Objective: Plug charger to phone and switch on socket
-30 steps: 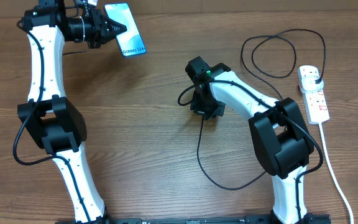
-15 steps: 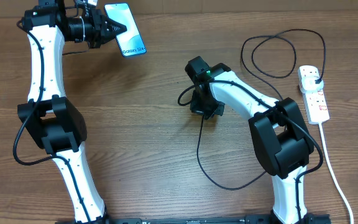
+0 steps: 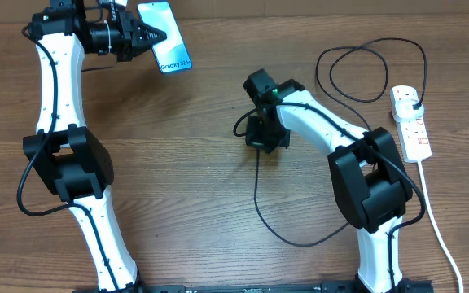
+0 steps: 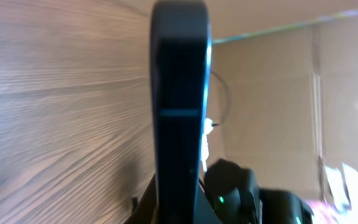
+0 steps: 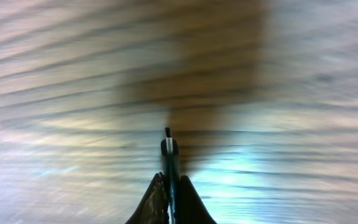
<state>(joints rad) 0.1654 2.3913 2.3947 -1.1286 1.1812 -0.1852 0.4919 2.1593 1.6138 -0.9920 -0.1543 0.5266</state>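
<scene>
Our left pincer (image 3: 143, 37) clamps the phone (image 3: 168, 41) at upper left. Our right pincer (image 3: 265, 137) pinches the charger (image 3: 257, 195) tip mid-frame. We should lift it up toward the phone's lower edge, minding slack.

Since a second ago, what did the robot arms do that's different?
The right gripper closed on the tip of the charger and nudged a little toward the phone, taking the cable with it. The left gripper still holds the phone up, and the socket has not moved.
</scene>
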